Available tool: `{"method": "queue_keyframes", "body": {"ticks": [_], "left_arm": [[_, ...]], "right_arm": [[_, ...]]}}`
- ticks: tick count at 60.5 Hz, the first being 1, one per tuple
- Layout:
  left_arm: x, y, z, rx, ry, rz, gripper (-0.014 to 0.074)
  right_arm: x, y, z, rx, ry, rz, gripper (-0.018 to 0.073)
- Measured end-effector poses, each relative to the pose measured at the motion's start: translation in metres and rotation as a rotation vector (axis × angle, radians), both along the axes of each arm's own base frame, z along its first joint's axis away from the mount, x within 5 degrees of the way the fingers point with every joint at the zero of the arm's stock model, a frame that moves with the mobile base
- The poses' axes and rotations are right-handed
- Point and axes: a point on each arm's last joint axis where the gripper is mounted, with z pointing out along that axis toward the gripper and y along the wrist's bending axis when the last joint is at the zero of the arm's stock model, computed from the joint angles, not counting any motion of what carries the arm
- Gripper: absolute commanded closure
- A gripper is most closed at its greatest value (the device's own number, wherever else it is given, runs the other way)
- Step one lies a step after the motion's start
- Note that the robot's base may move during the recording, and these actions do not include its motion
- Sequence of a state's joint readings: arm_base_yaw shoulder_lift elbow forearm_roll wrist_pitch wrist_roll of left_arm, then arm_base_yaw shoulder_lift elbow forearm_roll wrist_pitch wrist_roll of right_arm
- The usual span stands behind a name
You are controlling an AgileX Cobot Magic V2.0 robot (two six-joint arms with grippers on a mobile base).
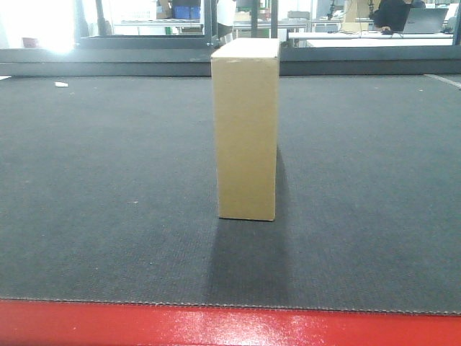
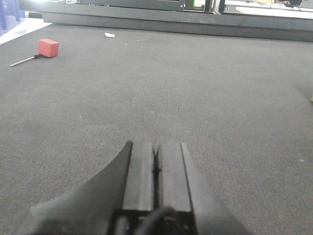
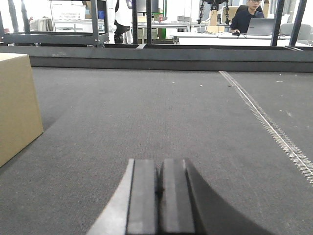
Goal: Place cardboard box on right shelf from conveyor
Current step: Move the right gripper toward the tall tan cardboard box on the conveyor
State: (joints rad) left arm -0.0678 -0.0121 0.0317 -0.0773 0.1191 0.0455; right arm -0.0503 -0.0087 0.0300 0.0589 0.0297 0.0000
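A tan cardboard box (image 1: 246,130) stands upright on its narrow end in the middle of the dark grey conveyor (image 1: 108,187), whose red front edge runs along the bottom of the front view. The same cardboard box (image 3: 15,105) fills the left edge of the right wrist view, well to the left of my right gripper (image 3: 159,169), which is shut with nothing in it. My left gripper (image 2: 156,152) hovers over bare conveyor belt (image 2: 205,98), also shut and empty. The right shelf is out of view.
A small red block (image 2: 48,47) with a thin metal rod lies on the belt at far left, near a white scrap (image 2: 109,35). A stitched seam (image 3: 266,122) crosses the belt on the right. A dark rail (image 1: 360,59) borders the far side, with desks and people behind.
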Motion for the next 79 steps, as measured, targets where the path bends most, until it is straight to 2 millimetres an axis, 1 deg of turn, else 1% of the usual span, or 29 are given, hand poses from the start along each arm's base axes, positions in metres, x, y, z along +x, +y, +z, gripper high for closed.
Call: {"method": "queue_keyframes", "body": {"ticks": [30,47,62,64,68,70,73,75,79], "left_arm": [[0.0,0.0,0.0,0.0,0.0,0.0,0.0713],[0.0,0.0,0.0,0.0,0.0,0.0,0.0713],[0.0,0.0,0.0,0.0,0.0,0.0,0.0713],[0.0,0.0,0.0,0.0,0.0,0.0,0.0712],[0.0,0.0,0.0,0.0,0.0,0.0,0.0713],[0.0,0.0,0.0,0.0,0.0,0.0,0.0713],[0.0,0.0,0.0,0.0,0.0,0.0,0.0713],[0.0,0.0,0.0,0.0,0.0,0.0,0.0712],[0.0,0.0,0.0,0.0,0.0,0.0,0.0713]], "right_arm": [[0.0,0.0,0.0,0.0,0.0,0.0,0.0503],[0.0,0.0,0.0,-0.042,0.0,-0.003,0.0503],[0.0,0.0,0.005,-0.04,-0.034,-0.004,0.0503],[-0.001,0.0,0.009,-0.035,-0.038,-0.003,0.0503],[-0.005,0.0,0.03,-0.028,-0.067,-0.002,0.0501],[-0.009,0.001,0.046,-0.028,-0.1,-0.001,0.0501],[-0.014,0.001,0.065,-0.021,-0.129,0.001,0.0489],[-0.015,0.001,0.078,-0.013,-0.142,0.002,0.0465],[-0.014,0.001,0.101,0.017,-0.144,0.006,0.0377]]}}
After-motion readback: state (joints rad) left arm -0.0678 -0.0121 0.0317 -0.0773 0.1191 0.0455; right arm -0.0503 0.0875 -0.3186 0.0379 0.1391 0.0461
